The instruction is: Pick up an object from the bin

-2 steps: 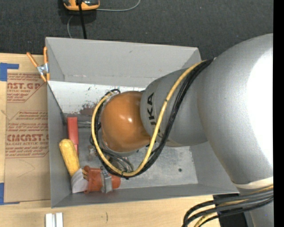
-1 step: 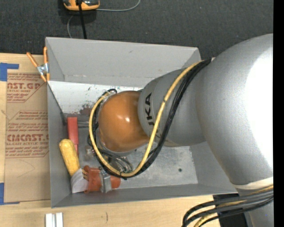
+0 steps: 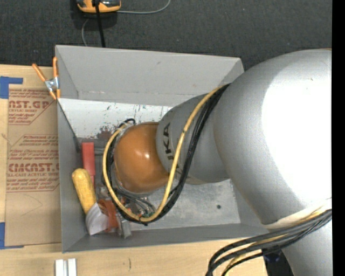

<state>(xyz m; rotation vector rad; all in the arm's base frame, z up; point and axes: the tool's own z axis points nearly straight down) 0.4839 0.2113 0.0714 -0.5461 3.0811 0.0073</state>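
Tool hidden under orange wrist cover [image 3: 137, 156], near yellow oblong thing [image 3: 83, 188], red block [image 3: 88, 156].

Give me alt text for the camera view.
The arm reaches from the right into the grey bin, its orange wrist cover over the left half. Beside it along the left wall lie a red bar, a yellow oblong piece and a small heap.

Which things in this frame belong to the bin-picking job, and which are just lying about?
Job: grey metal bin; robot arm with orange wrist cover, reaching into the bin; beside it, along the left wall, red flat bar, yellow oblong piece, white crumpled piece.
Lying about: orange-and-black device with cable, outside the bin beyond its far rim.
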